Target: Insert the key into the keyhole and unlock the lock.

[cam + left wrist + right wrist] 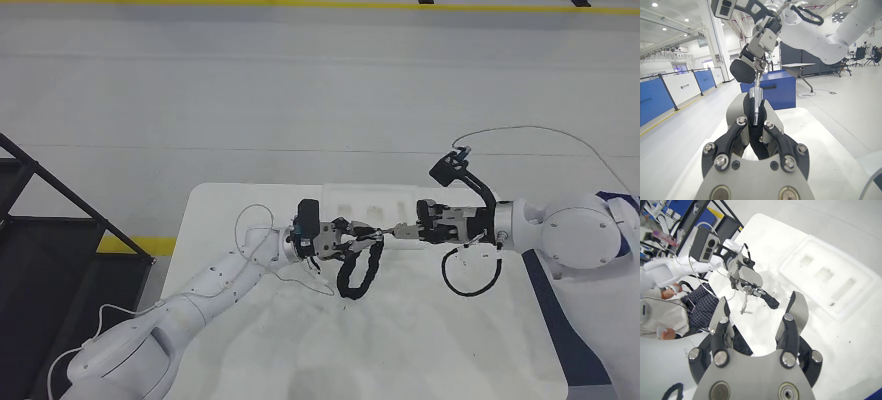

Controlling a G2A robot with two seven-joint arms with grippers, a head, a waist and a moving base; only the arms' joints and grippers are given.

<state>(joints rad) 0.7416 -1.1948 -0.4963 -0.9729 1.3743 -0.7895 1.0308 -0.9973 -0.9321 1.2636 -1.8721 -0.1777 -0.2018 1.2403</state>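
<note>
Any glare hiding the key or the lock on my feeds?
Left wrist view: the chrome lock mirrors bright highlights, yet the key stands clear. Top view: the white table washes out, the key barely shows. Right wrist view: the key pales against the bright table.

Top view: mounted high above the arms, facing down at an angle at the white table [420, 340], far enough off to take in most of the tabletop and the floor [300, 90] beyond.

Left wrist view: sits right behind the left gripper [753, 103], looks forward past it, nearly level across the table, very near the lock [756, 94].

Right wrist view: sits behind the right gripper [760, 298], tilts down at the tabletop, with the lock farther off.

Shared by all three: lock and key [745, 302], met from opposite sides in the two wrist views.
</note>
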